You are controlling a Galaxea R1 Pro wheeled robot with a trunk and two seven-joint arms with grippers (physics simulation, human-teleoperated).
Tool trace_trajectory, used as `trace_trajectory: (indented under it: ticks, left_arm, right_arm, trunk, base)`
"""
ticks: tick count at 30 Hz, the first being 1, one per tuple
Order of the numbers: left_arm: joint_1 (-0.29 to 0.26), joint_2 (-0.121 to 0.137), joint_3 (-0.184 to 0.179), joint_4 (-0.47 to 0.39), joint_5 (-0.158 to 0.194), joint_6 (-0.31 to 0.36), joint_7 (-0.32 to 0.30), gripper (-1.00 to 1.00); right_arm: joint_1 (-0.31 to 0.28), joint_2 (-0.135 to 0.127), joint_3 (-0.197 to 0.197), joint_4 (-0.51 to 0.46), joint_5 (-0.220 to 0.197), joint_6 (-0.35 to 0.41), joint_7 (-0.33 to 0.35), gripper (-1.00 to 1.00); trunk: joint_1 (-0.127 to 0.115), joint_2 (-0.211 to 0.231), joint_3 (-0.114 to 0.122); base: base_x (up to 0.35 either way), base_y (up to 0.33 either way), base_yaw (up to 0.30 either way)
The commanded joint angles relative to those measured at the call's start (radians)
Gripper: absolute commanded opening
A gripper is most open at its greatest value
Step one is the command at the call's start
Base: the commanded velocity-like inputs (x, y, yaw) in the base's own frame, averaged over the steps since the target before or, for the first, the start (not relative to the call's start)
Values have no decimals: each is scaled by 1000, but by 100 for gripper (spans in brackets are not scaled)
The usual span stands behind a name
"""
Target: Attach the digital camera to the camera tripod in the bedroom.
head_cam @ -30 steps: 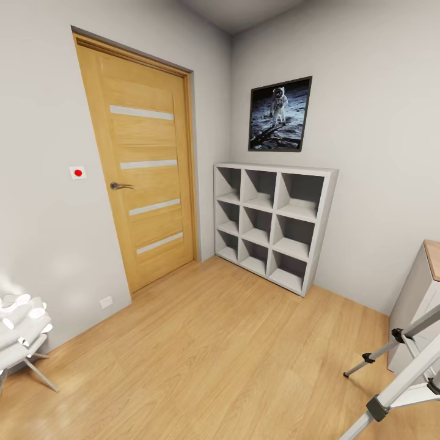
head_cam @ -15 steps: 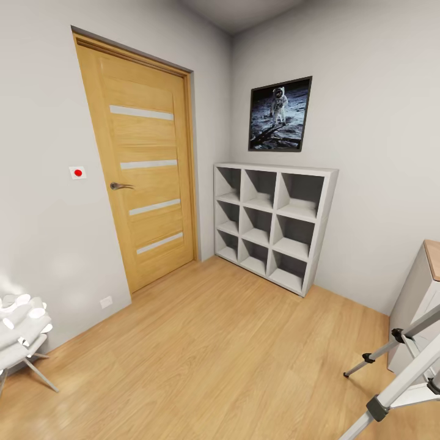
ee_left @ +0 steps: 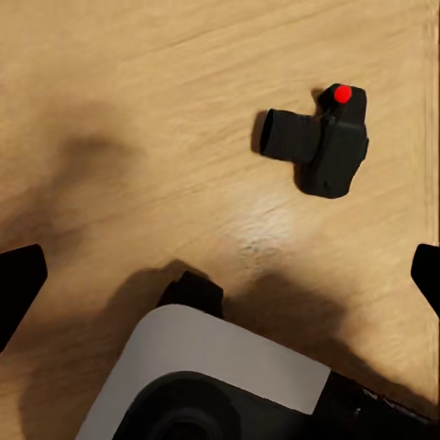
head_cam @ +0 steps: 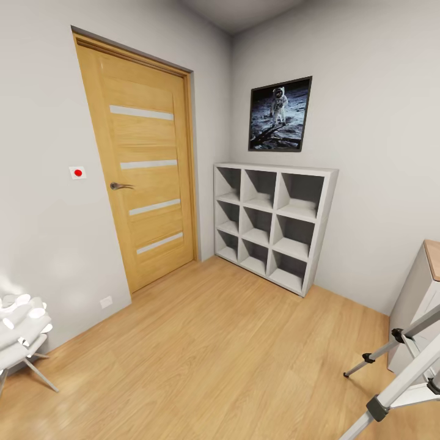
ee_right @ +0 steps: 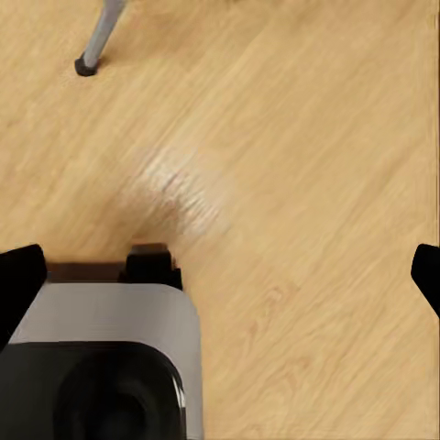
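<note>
My head view faces the bedroom corner: oak door (head_cam: 143, 165), white 9-cube shelf (head_cam: 275, 223), astronaut poster (head_cam: 280, 114). Silver-legged camera tripod (head_cam: 397, 379) pokes in at the floor's near right corner. In my left wrist view the small black digital camera (ee_left: 316, 142), red dot up, lies on the light wood floor (ee_left: 137, 110). Left gripper (ee_left: 220, 275) fingers apart, empty; right gripper (ee_right: 220, 275) fingers apart too, a tripod foot (ee_right: 87, 64) beyond.

Oak-yellow door (head_cam: 143, 165) with four pale horizontal stripes at ten o'clock; light grey walls (head_cam: 379, 122); white nine-cube shelf (head_cam: 273, 223) at centre; black-framed poster (head_cam: 280, 114) of a white astronaut on dark ground at one o'clock. Light wood-grain floor (head_cam: 214, 360). Silver legs, black joints on the camera tripod (head_cam: 397, 382) at four o'clock. Black digital camera (ee_left: 319, 142), red dot on top.
</note>
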Motion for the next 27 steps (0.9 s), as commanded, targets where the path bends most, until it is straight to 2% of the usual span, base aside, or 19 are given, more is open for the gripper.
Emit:
trace_trajectory:
  ticks: [1,2,5,6,7,9,13,14,15,22,27]
  left_arm:
    - [0,0,1,-95,9,94,1,100]
    - [0,0,1,-152,7,142,2,100]
    - [0,0,1,-226,6,195,3,100]
    - [0,-2,2,-297,9,234,3,100]
    - [0,-4,3,-307,11,239,3,100]
    - [0,-4,3,-311,11,241,3,100]
    - [0,-8,3,-320,11,245,2,100]
    - [0,-12,2,-323,8,246,2,100]
    - [0,-13,2,-324,8,246,2,100]
    - [0,-17,2,-318,10,218,2,100]
    - [0,-19,3,-320,7,208,3,100]
  right_arm:
    - [-15,1,-1,-32,-2,9,-9,100]
    - [-30,3,-2,-42,-4,12,-12,100]
    - [-46,5,-2,-50,-6,15,-14,100]
    - [-58,7,-4,-56,-7,15,-16,100]
    - [-60,8,-7,-57,-7,14,-17,100]
    - [-61,8,-11,-57,-7,12,-17,100]
    - [-63,9,-52,-57,-7,-17,-18,100]
    - [-63,9,-89,-57,-5,-38,-17,100]
    - [-63,10,-95,-57,-4,-41,-17,100]
    - [-63,10,-110,-56,1,-40,-16,100]
    - [-63,0,-113,-53,1,-36,-20,100]
  trunk:
    - [0,-1,-1]
    - [0,-1,-1]
    - [0,-1,-1]
    - [0,-1,-1]
    - [0,-1,-1]
    - [0,-1,-1]
    - [0,-1,-1]
    - [0,-1,-1]
    - [0,-1,-1]
    - [0,-1,-1]
    - [0,-1,-1]
  base:
    - [0,0,0]
    - [0,0,0]
    - [0,0,0]
    - [0,0,0]
    - [0,0,0]
    - [0,0,0]
    - [0,0,0]
    - [0,0,0]
    - [0,0,0]
    - [0,0,0]
    - [0,0,0]
